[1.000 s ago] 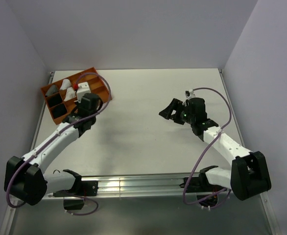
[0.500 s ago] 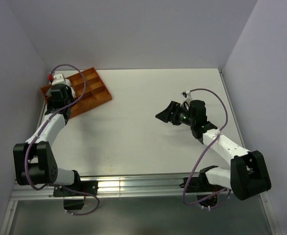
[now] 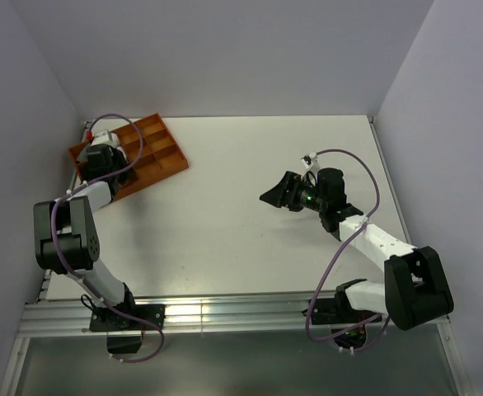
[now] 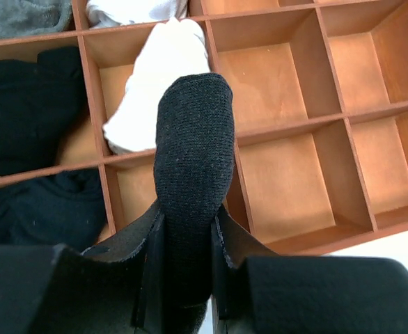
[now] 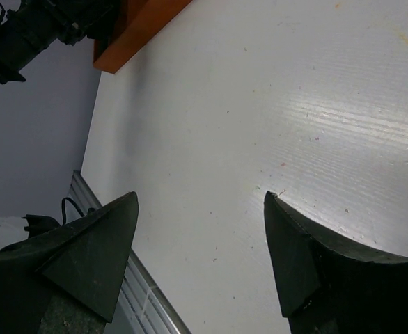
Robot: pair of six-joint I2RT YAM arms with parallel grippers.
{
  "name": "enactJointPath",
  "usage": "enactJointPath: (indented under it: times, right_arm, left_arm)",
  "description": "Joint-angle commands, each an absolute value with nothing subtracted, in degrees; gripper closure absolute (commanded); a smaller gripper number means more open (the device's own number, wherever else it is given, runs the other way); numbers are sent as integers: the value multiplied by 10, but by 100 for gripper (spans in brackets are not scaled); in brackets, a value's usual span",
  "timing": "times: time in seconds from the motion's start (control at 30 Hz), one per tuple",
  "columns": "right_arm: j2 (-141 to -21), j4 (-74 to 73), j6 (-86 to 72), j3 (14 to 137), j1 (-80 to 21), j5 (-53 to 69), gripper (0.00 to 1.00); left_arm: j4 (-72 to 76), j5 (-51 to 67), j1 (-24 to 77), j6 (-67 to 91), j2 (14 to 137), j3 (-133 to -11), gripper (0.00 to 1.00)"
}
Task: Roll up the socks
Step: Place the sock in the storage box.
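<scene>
1. The left gripper (image 4: 186, 233) is over at the orange tray (image 4: 294, 124) in the table's far-left corner. Its jaws are drawn in narrow and clamp a rolled black sock (image 4: 192, 149).
2. That sock juts out past the fingers, above a divider between 2 compartments. Which one it hangs over is hard to call.
3. Beyond it, a white sock (image 4: 155, 76) lies in its own compartment. A black bundle (image 4: 26, 111) and a dark bundle (image 4: 44, 209) fill the cells to the left.
4. The right gripper (image 5: 198, 209) hovers over the bare table (image 5: 294, 104), well apart from the tray. Its jaws are spread wide with nothing between them.
</scene>
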State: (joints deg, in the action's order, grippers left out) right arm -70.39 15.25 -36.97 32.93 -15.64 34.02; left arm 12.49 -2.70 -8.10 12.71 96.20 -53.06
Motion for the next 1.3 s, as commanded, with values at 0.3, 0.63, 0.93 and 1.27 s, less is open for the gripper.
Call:
enactJointPath:
  times: [0.3,0.63,0.93,1.27]
  right_arm:
    - [-712,183,-365,333,-151,359,21]
    - [-702,183,-363,331,-149,362,22]
    - [-696,180,-361,330,-149,362,22]
    - [-695,185,-365,328,-149,369,22]
  left_arm:
    - [87,19,-105,69,1022,-607,100]
    - [-40,32,-111,8,1057,-652,100]
    - [-47,31,-111,-47,1022,-601,100]
    - [-47,72,-111,-66,984,-568,99]
